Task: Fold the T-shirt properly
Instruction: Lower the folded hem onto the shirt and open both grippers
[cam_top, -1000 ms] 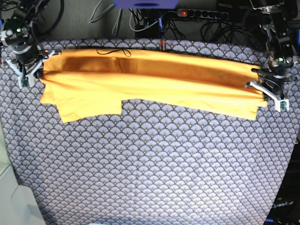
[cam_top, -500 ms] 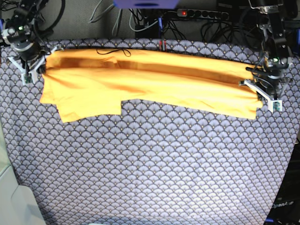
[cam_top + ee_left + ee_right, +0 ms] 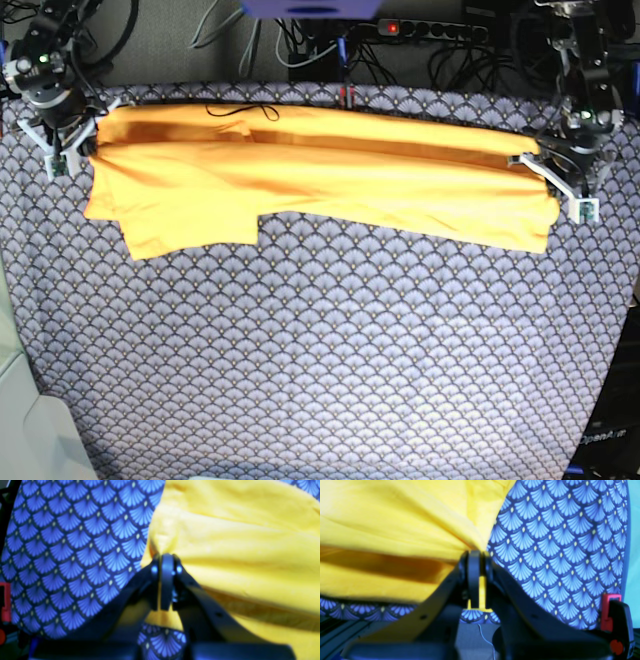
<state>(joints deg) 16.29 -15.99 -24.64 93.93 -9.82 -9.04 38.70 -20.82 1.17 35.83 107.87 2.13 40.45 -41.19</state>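
Across the far part of the table lies the T-shirt (image 3: 320,185), a plain yellow-orange one with nothing printed on it. It is folded into a long band that runs from one side to the other. Near us, the tablecloth (image 3: 320,350) is blue-grey with little fan shapes all over it. The near edge of the shirt has one step in it, and a short sleeve sticks out toward us at one end. A darker crease runs along the far side of the band, and a thin dark thread (image 3: 240,110) curls at the far edge. The left gripper (image 3: 166,560) pinches the cloth at one end, its jaws almost together. The right gripper (image 3: 476,555) is closed tight on the other end. Behind the table are black cables and a power strip (image 3: 430,30).
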